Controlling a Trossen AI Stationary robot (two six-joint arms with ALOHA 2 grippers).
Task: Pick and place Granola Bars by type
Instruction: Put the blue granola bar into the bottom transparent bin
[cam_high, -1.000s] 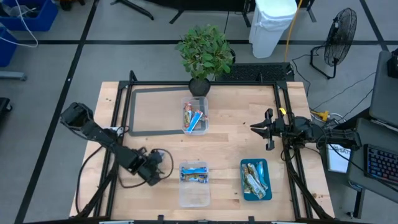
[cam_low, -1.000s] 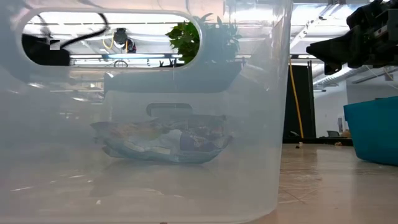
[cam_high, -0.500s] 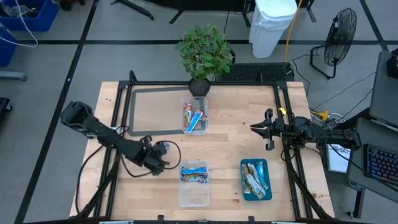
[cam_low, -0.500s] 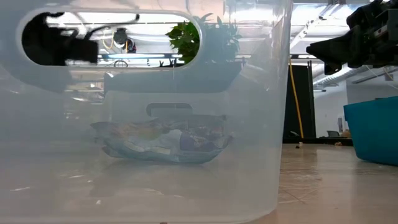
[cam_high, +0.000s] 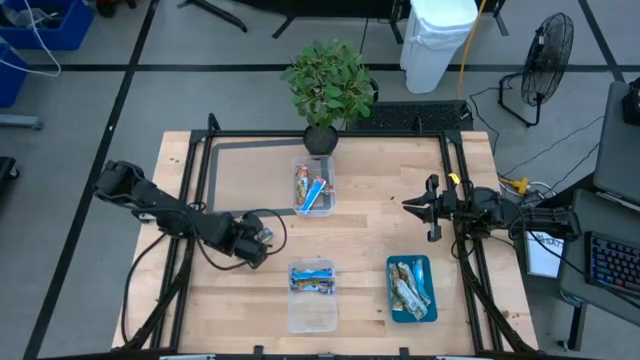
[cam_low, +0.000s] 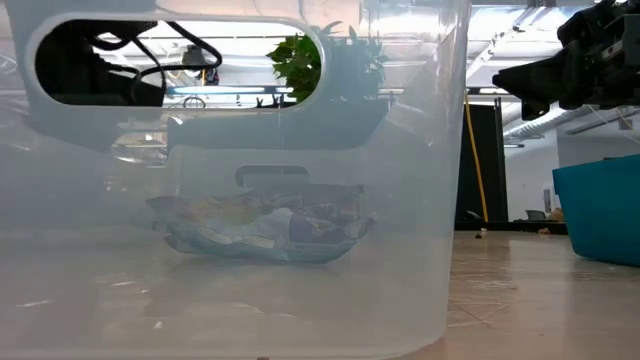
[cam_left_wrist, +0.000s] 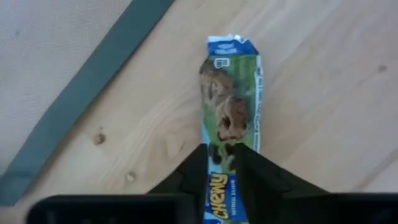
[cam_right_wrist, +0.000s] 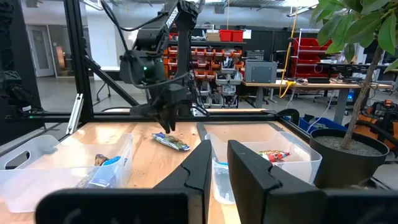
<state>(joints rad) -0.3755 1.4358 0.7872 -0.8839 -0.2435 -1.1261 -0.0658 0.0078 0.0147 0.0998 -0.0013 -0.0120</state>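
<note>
**Left hand over a loose bar; right hand idle at the surface's right side**

High view. The left hand sits over the bare wood of the surface, left of centre, to the left of the two clear tubs. The loose bar under it is mostly hidden from here. The far tub holds red-blue Granola Bars and stands just in front of a potted plant. The near tub holds blue-white bars. The teal tray, at the near right, carries green-gold bars. The right hand hangs near the right edge, well apart from all three containers.

Low view. The near tub's wall fills most of the picture, and wrapped bars show blurred through it. The right hand is a dark shape high up at the right. The tray's teal side shows below it.

Left wrist view. One loose bar, with a blue and green wrapper, lies flat on the wood beside a grey strip. The left hand is over the bar's near end, its fingers parted by a narrow gap. Whether they press on the wrapper cannot be told.

Right wrist view. The left hand points down at the loose bar, which rests on the wood beyond the near tub and the far tub. The right hand shows a narrow gap between its fingers, with nothing in it.
</note>
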